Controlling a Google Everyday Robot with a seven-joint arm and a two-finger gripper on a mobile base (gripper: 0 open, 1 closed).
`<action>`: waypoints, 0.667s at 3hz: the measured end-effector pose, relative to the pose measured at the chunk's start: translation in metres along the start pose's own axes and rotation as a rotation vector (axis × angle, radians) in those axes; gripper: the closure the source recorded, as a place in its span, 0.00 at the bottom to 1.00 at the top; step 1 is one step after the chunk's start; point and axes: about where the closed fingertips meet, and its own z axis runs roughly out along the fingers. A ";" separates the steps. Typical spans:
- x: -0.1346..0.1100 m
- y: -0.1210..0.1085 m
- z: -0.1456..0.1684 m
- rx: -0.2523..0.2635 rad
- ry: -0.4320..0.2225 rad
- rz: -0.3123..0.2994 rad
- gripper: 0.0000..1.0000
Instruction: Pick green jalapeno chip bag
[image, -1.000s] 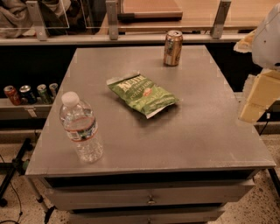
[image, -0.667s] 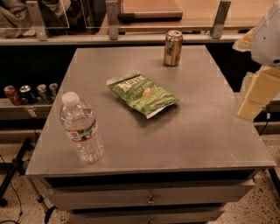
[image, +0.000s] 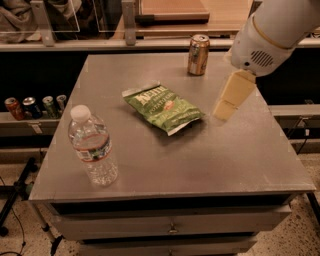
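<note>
My claw (image: 226, 104) hangs in the upper right part of the frame. It is over the right side of the table (image: 200, 165). It is wide open. It holds nothing that I can see.

Just to the left of my claw is the green chip bag (image: 162, 107). It lies flat near the middle of the frame, turned a bit sideways. My claw is near it but not touching it.

So I think I am on the reaching step. The bag is not picked up yet.

Next, I think my claw needs to go left and down until it is right over the bag. It has to be open wide enough to fit around it. The bag is flat and crinkly, so I should pinch it firmly or it may slip out.

Now I count, going outward. There is one chip bag. There is one soda can (image: 198, 55) standing on the table, above the bag in the frame. I should not bump it. There is one water bottle (image: 93, 147) standing at the lower left of the table. Off the table, at the left edge, four cans (image: 31, 106) stand in a row on a low shelf (image: 35, 127).
</note>
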 end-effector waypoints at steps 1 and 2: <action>-0.031 -0.011 0.045 -0.014 -0.048 0.102 0.00; -0.054 -0.022 0.089 -0.012 -0.045 0.202 0.00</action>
